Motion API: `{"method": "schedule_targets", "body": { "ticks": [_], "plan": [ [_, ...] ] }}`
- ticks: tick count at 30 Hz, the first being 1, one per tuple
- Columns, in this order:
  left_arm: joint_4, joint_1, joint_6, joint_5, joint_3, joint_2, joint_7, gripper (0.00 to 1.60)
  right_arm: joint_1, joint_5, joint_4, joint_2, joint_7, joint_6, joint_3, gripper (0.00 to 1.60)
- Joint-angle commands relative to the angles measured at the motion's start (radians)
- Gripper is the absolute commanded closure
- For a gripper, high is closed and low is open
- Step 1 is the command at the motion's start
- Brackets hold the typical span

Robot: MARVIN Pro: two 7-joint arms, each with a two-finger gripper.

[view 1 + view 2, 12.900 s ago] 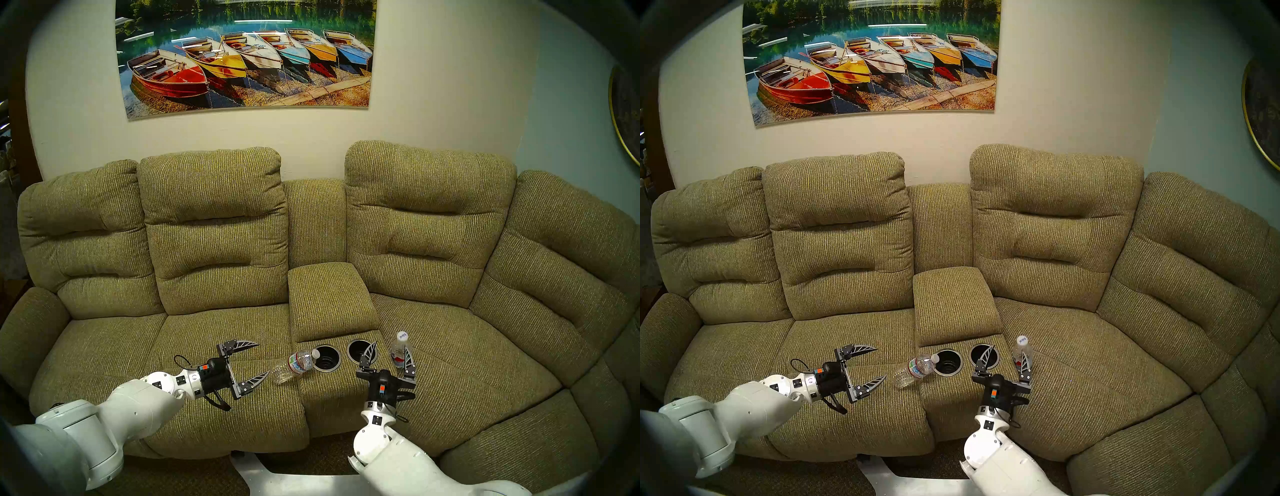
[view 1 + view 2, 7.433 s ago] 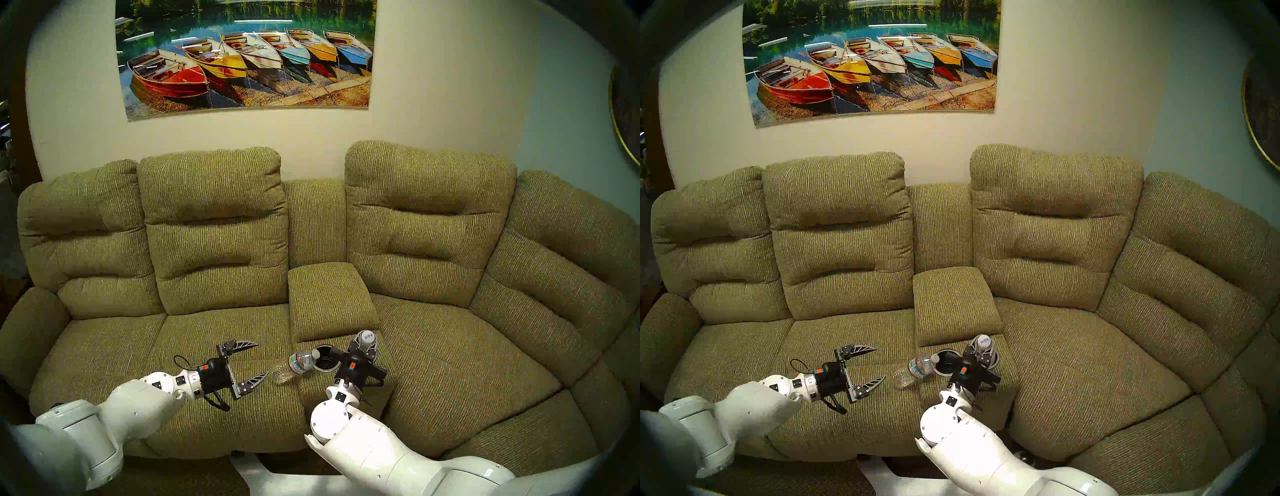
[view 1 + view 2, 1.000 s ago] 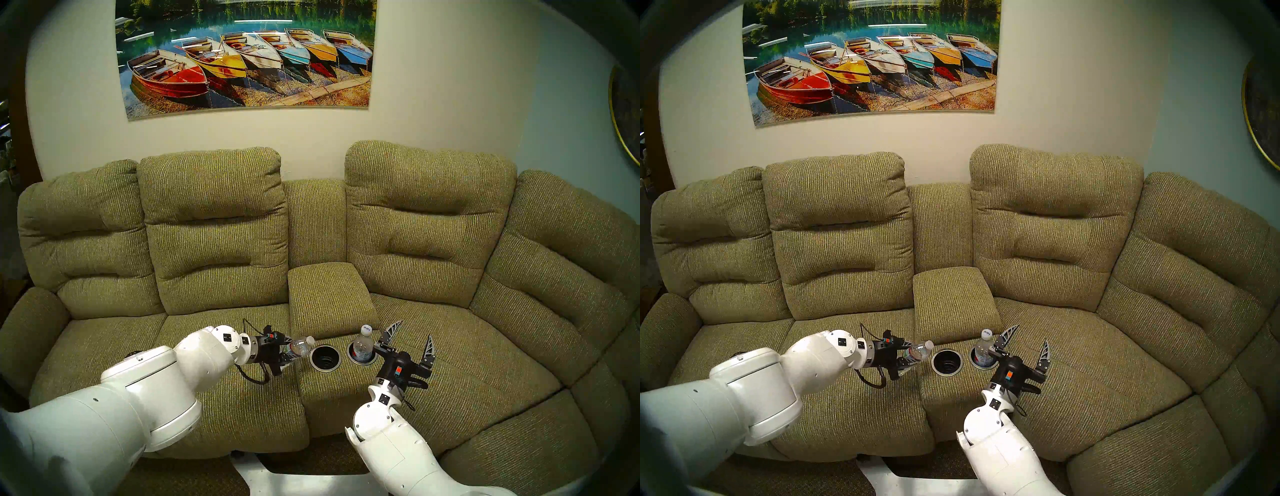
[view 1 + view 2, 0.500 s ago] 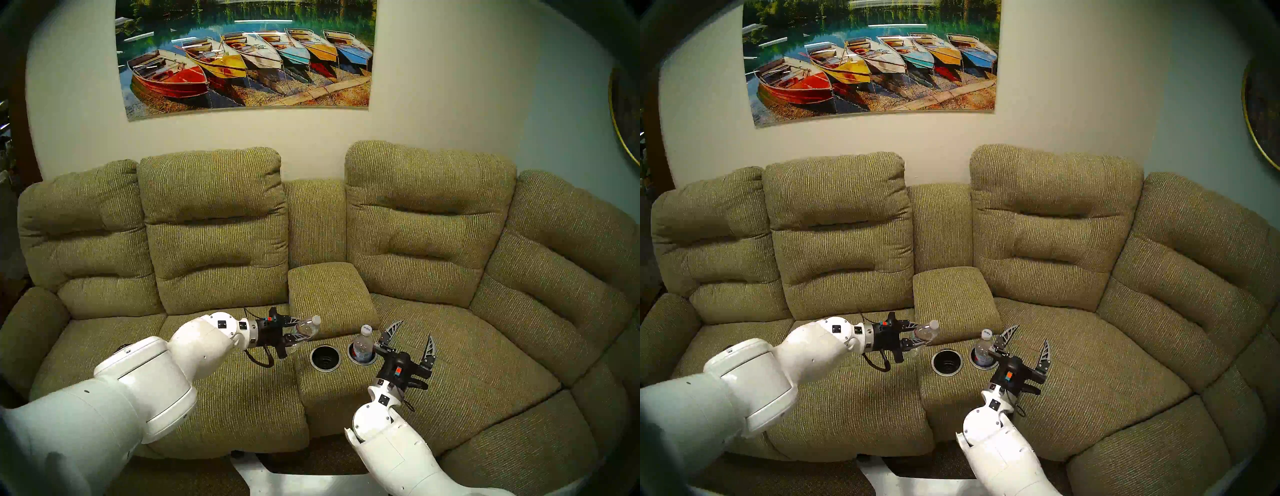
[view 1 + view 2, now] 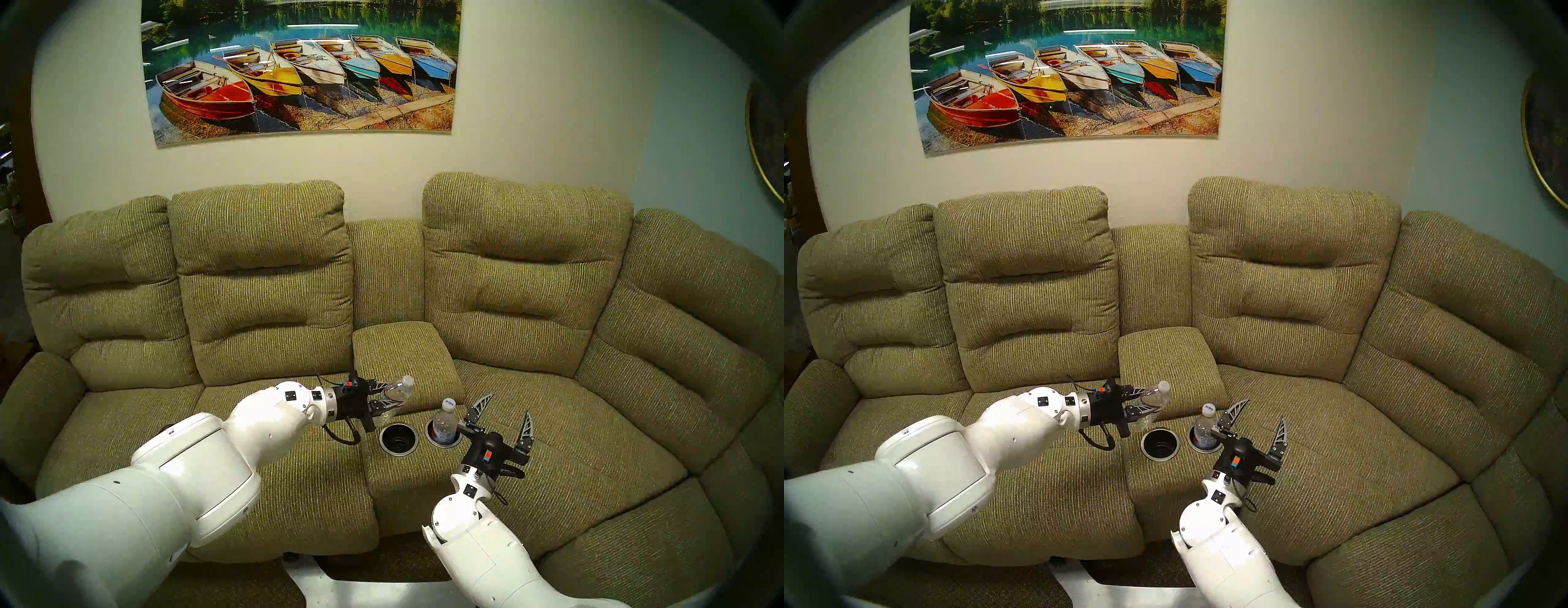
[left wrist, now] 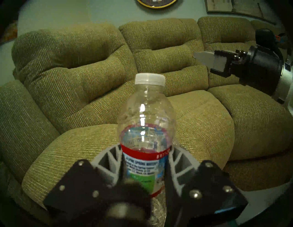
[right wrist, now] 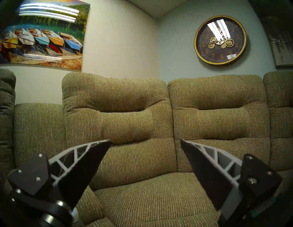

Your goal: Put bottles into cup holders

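Observation:
My left gripper (image 5: pixel 388 395) (image 5: pixel 1149 401) (image 6: pixel 145 158) is shut on a clear bottle (image 5: pixel 399 390) (image 5: pixel 1155 397) (image 6: pixel 145 126) with a white cap and a red, blue and green label. It holds the bottle tilted in the air, just left of and behind the empty left cup holder (image 5: pixel 399 439) (image 5: pixel 1160 443). A second bottle (image 5: pixel 444 422) (image 5: pixel 1204 429) stands upright in the right cup holder (image 5: pixel 443 443) (image 5: pixel 1202 450). To that bottle's right, my right gripper (image 5: pixel 507 407) (image 5: pixel 1262 411) (image 7: pixel 145 141) hangs open with nothing in it.
Both cup holders sit in the olive sofa's centre console, in front of its padded lid (image 5: pixel 405 361). Seat cushions lie on either side. A boat picture (image 5: pixel 301 72) and a round clock (image 7: pixel 220 40) hang on the walls.
The left gripper has carried the bottle up and to the right, from the seat edge to beside the left cup holder, and tightened on it. The right arm has risen a little and is now still.

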Motion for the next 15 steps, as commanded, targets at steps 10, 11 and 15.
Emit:
{"method": "schedule_targets", "body": {
  "ticks": [10, 11, 15],
  "plan": [
    [0.035, 0.033, 0.027, -0.028, -0.03, -0.058, 0.037, 1.6, 0.006, -0.005, -0.011, 0.001, -0.005, 0.001, -0.004, 0.0],
    [0.037, 0.035, 0.03, -0.029, -0.031, -0.06, 0.038, 1.6, 0.006, -0.006, -0.01, 0.001, -0.005, 0.001, -0.004, 0.0],
    [0.044, 0.043, 0.043, -0.031, -0.036, -0.07, 0.045, 1.6, 0.006, -0.006, -0.01, 0.001, -0.008, 0.002, -0.005, 0.0]
  ]
}}
